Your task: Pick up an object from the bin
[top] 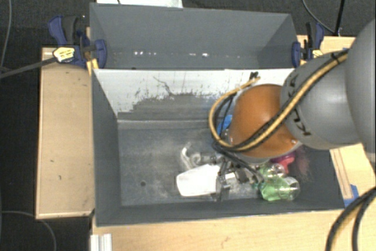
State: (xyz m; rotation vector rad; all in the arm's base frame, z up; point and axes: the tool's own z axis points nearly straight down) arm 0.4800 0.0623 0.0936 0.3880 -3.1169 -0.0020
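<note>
By the near wall of the bin [176, 216] lies a flat white thing [197, 183], with a green see-through thing [279, 188] to its right. The jaws are down low between them, at the white thing's edge. I cannot tell if they are open or shut. They should go round the white thing, then squeeze gently. Farther back lie a pink thing [286, 161] and a blue bit [225, 124]

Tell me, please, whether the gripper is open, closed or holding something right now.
Gripper: cannot be told; it is low in the bin, next to a flat white object.
</note>
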